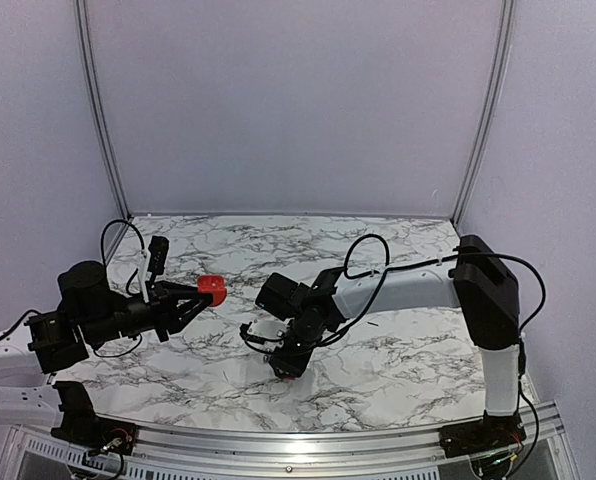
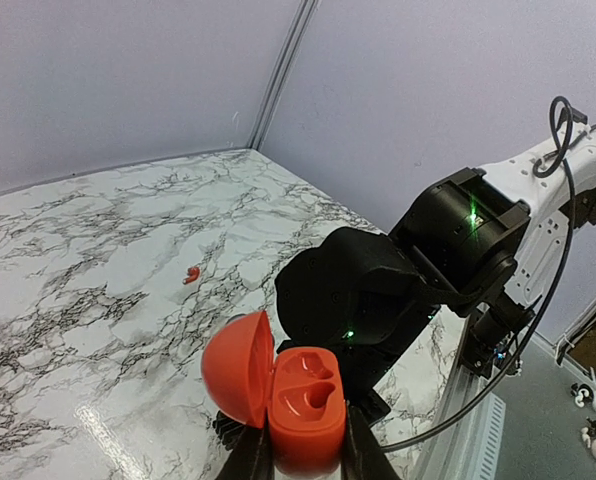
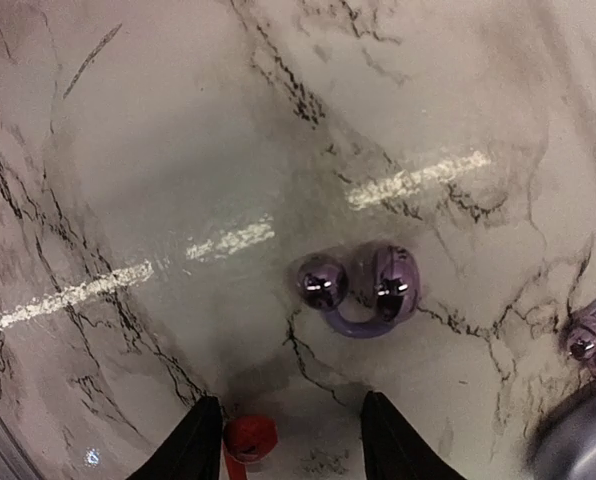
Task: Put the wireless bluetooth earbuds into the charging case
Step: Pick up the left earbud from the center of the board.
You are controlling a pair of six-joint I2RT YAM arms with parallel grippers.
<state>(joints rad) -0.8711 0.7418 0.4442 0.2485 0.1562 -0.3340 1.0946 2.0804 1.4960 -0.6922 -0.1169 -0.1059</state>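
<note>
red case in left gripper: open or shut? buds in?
Open, empty. The red case has its lid hinged back; both wells show bare.

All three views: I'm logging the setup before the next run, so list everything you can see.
charging case: one, red, lid open, both sockets empty, held above the table.
loose earbud: one, red, lying on the table beyond the case.
near earbud: one, red, low between the right fingers, close beside one of them.
purplish glossy shape: one, two-lobed, on the marble ahead of the right fingers; a similar one at that view's right edge; cannot tell what they are.
table: one, white marble with dark veins.
backdrop: one, pale lilac, behind the table.
left gripper: one, black, shut on the charging case.
right gripper: one, black, open, pointing down at the table.
</note>
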